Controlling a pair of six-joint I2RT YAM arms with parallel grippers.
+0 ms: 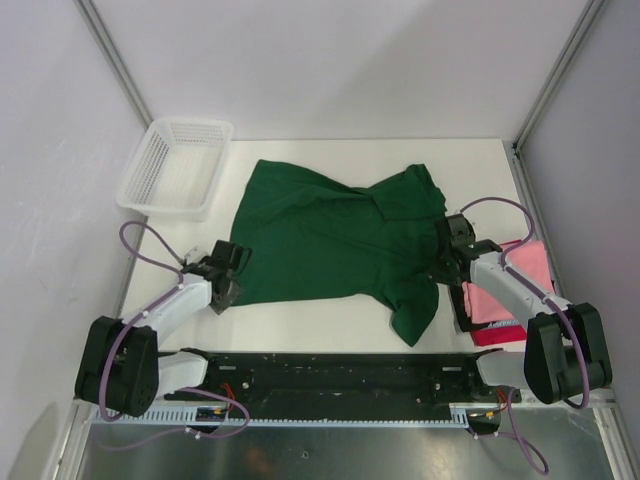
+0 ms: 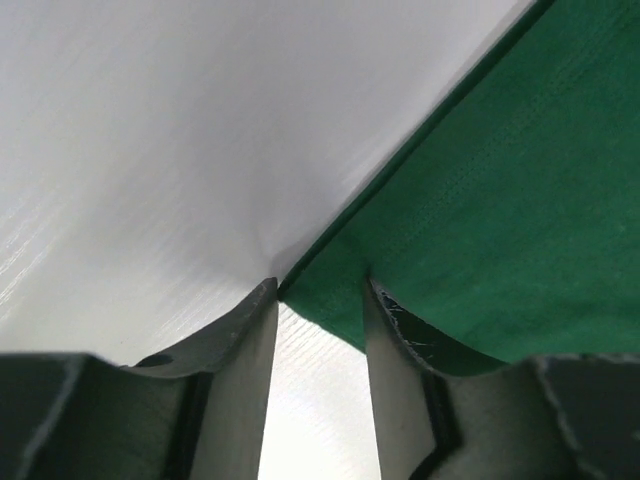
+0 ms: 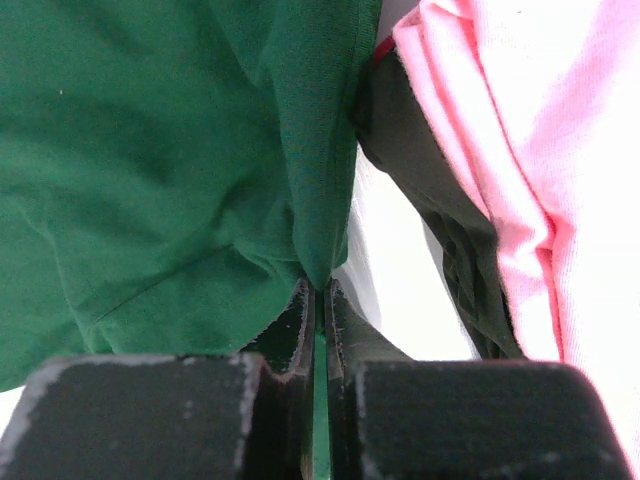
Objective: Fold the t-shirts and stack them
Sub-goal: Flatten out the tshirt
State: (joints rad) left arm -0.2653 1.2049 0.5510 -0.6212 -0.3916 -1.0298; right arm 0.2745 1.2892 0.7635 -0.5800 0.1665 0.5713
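Observation:
The dark green t-shirt (image 1: 330, 235) lies spread on the white table, its right part bunched and one flap hanging toward the near edge. My left gripper (image 1: 232, 272) is open at the shirt's near-left corner. In the left wrist view the green hem corner (image 2: 330, 290) sits between the fingertips of that gripper (image 2: 320, 285). My right gripper (image 1: 447, 250) is shut on a fold at the shirt's right edge; the right wrist view shows green cloth (image 3: 150, 170) pinched in that gripper (image 3: 318, 290). A folded pink t-shirt (image 1: 522, 275) lies on a red/magenta one (image 1: 497, 336) at the right.
A white mesh basket (image 1: 175, 165) stands at the back left corner. A dark cloth layer (image 3: 440, 200) shows under the pink shirt, next to my right gripper. The table's right rail (image 1: 530, 215) runs close along the right side of the folded stack.

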